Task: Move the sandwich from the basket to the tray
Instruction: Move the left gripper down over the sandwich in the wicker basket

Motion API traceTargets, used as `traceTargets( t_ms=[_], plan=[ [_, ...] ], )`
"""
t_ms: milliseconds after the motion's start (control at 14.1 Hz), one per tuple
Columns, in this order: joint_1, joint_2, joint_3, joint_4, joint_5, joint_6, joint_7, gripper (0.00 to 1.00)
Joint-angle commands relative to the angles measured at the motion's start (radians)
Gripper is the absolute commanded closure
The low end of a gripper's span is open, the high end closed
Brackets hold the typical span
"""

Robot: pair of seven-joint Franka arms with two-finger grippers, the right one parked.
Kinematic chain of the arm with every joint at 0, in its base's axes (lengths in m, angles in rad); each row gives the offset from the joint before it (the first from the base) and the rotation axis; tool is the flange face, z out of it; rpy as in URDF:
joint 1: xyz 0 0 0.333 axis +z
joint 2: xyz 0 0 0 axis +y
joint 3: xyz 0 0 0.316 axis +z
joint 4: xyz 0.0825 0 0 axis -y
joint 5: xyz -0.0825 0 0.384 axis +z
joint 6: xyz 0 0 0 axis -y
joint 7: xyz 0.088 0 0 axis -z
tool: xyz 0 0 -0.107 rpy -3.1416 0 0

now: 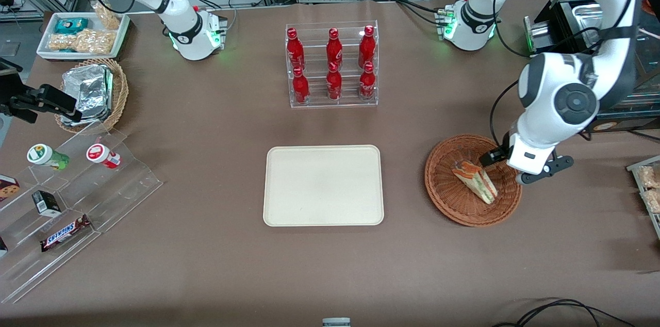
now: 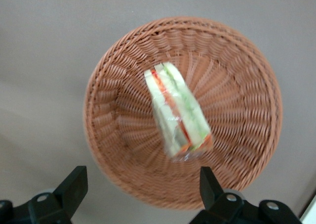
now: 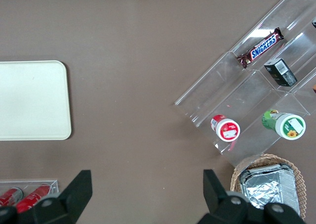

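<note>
The claw (image 2: 140, 184) hangs spread wide and empty over the basket's (image 1: 442, 190) rim on the working arm's side, above the sandwich (image 1: 475, 181), which lies on its side in the basket's middle. The bare tray (image 1: 324, 185) sits mid-tabletop (image 1: 206, 126), near its front edge, apart from the basket.

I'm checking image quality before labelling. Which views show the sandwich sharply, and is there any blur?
Front view: the sandwich in the basket is crisp, beside the gripper. Left wrist view: the sandwich looks slightly smeared; the open fingers are sharper.
</note>
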State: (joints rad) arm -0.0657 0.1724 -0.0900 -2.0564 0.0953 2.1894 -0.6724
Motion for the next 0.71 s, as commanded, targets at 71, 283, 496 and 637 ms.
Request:
traceTargets(
  t_ms=[71,283,496,637],
  plan=[
    [-0.003,0.044,-0.007,-0.038,0.018,0.124,-0.356,0.0],
    [-0.003,0.134,-0.019,-0.01,0.017,0.185,-0.467,0.0],
    [-0.002,0.2,-0.02,0.021,0.003,0.185,-0.475,0.12],
    [0.0,0.193,-0.02,0.015,0.003,0.181,-0.464,0.88]
  ],
)
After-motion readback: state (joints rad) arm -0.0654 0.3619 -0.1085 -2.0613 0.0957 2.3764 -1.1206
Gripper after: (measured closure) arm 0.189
